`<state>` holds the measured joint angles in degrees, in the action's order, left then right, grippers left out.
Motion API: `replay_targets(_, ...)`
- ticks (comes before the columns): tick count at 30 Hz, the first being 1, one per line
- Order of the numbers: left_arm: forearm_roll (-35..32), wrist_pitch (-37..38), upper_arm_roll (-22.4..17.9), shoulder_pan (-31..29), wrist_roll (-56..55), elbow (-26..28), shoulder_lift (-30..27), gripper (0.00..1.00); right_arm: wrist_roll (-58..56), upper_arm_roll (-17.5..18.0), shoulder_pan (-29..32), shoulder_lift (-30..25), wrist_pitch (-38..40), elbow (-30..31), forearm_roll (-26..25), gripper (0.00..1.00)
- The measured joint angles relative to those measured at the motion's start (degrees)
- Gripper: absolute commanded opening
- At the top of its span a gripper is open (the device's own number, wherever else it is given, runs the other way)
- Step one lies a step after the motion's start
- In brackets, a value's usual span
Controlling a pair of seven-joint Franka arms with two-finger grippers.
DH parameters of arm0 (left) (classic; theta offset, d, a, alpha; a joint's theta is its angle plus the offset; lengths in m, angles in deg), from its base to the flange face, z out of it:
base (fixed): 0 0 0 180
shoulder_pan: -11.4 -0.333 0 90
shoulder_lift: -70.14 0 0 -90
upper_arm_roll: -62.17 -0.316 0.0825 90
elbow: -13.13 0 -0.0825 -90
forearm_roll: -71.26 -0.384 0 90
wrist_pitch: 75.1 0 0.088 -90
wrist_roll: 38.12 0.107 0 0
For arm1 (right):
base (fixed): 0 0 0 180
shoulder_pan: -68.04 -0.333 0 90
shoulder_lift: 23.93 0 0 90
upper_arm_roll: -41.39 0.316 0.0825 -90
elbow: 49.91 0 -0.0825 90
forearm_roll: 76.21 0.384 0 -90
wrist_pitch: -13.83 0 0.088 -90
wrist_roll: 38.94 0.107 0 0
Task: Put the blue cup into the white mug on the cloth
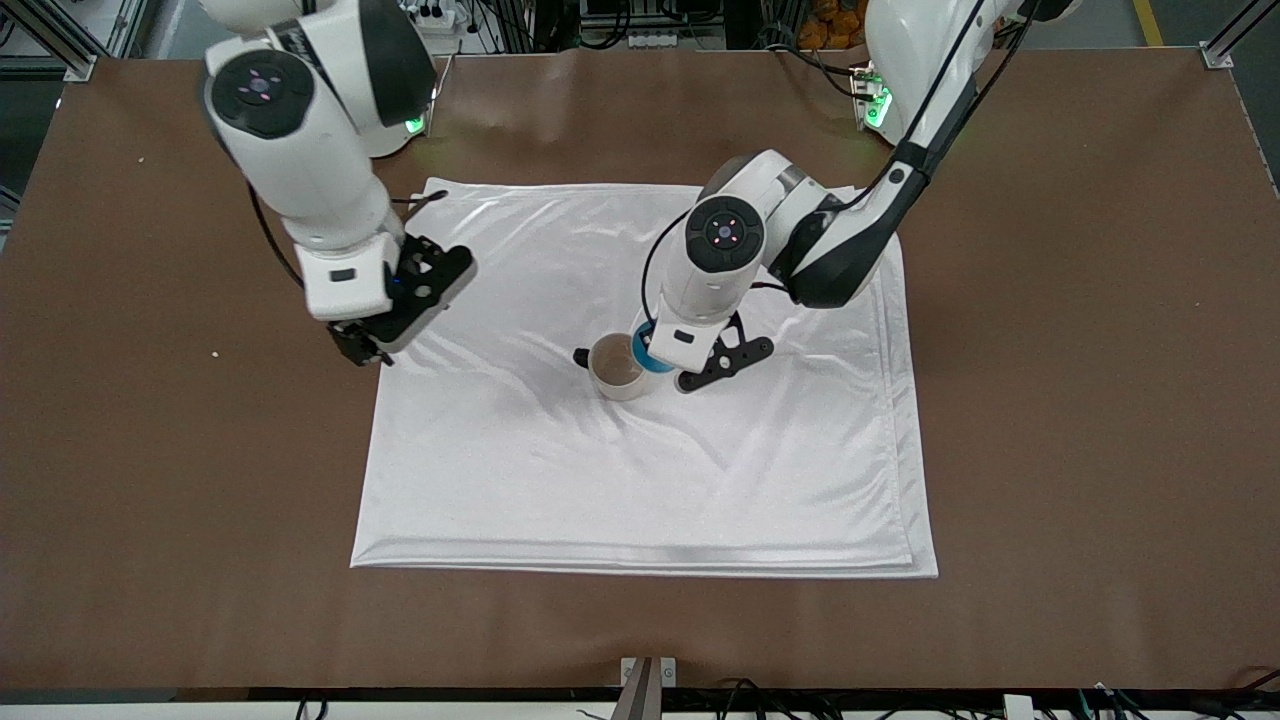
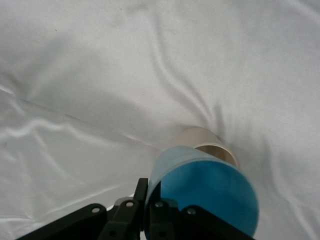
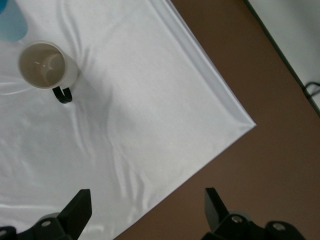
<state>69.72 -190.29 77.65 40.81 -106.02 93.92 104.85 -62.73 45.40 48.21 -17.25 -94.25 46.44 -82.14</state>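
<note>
The white mug (image 1: 617,367) stands upright and empty on the cloth (image 1: 560,480), its black handle turned toward the right arm's end. My left gripper (image 1: 668,352) is shut on the rim wall of the blue cup (image 1: 642,354), holding it tilted right beside the mug's rim. In the left wrist view the blue cup (image 2: 210,192) fills the foreground, pinched in the left gripper (image 2: 149,194), with the mug (image 2: 206,142) just past it. My right gripper (image 1: 362,352) hangs open and holds nothing over the cloth's edge at the right arm's end. The right wrist view shows the mug (image 3: 45,65), a sliver of blue cup (image 3: 10,22) and the right gripper (image 3: 147,207).
The folded cloth (image 3: 150,100) lies on a brown table (image 1: 1080,400) with bare surface all round it. The left arm's wrist hides most of the blue cup from the front camera. A small metal bracket (image 1: 648,672) sits at the table's near edge.
</note>
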Motion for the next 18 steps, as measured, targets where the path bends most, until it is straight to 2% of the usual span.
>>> replay_targets(10,0.00,-7.01,-0.09,2.00,-3.64,-0.01,1.87,0.00,6.80,-0.05,7.08,-5.33,6.31,0.08,0.00,1.00)
replay_targets(18,0.00,-8.79,-0.16,2.89,-4.36,-0.01,3.74,0.00,13.39,-0.07,12.92,-6.34,8.16,0.09,0.00,1.00)
